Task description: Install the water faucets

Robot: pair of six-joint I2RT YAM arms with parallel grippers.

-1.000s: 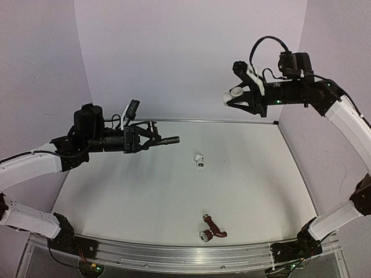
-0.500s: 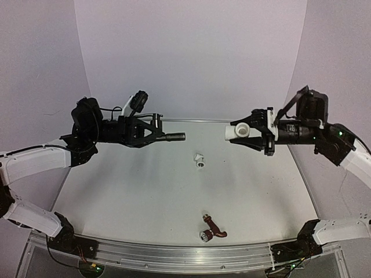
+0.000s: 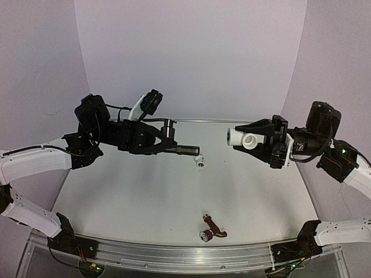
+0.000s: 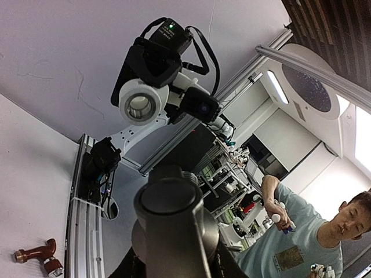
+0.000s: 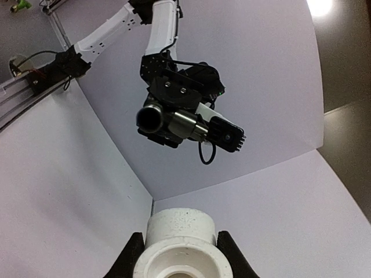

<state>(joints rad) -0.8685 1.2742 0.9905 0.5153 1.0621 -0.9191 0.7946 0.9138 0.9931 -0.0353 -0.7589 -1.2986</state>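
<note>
Over the far half of the table (image 3: 145, 197), my left gripper (image 3: 164, 141) clamps the dark grey faucet (image 3: 185, 150), long axis level, nose aimed right at the white elbow fitting (image 3: 242, 139) pinched in my right gripper (image 3: 259, 139). A clear gap separates them. The reddish-brown faucet (image 3: 213, 227) lies by the near edge.

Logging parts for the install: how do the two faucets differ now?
The dark faucet is held aloft by the left gripper; the reddish-brown faucet lies loose on the table. The dark faucet looks grey-black; the reddish-brown one has a silvery end. Neither is fitted yet.
</note>
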